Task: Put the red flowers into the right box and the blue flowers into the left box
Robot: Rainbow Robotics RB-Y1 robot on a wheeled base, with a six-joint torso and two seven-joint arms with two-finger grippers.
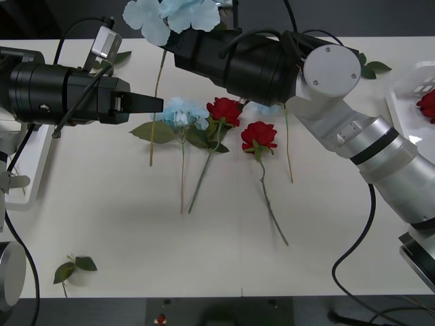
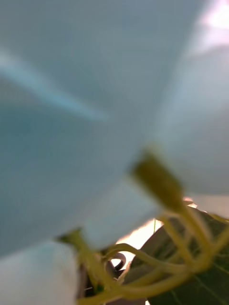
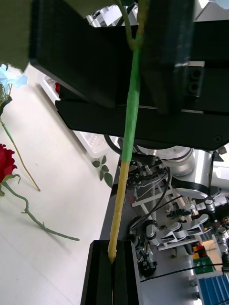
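Note:
A blue flower (image 1: 170,15) is held up over the table's far left, and its petals (image 2: 71,95) crowd the right wrist view. My right gripper (image 1: 180,37) is opening around its stem just under the head. Lower down, my left gripper (image 1: 158,103) is shut on the same stem (image 3: 130,124), with the black fingers (image 3: 100,271) pressed together. Another blue flower (image 1: 183,114) and two red flowers (image 1: 224,110) (image 1: 259,136) lie mid-table. The right box (image 1: 408,95) holds one red flower (image 1: 428,105). The left box (image 1: 34,170) lies under my left arm.
A third blue flower (image 1: 262,109) lies partly under my right arm, its stem (image 1: 289,149) pointing toward me. Loose leaf sprigs lie at the near left (image 1: 75,266) and far right (image 1: 374,68). The near half of the table is mostly bare.

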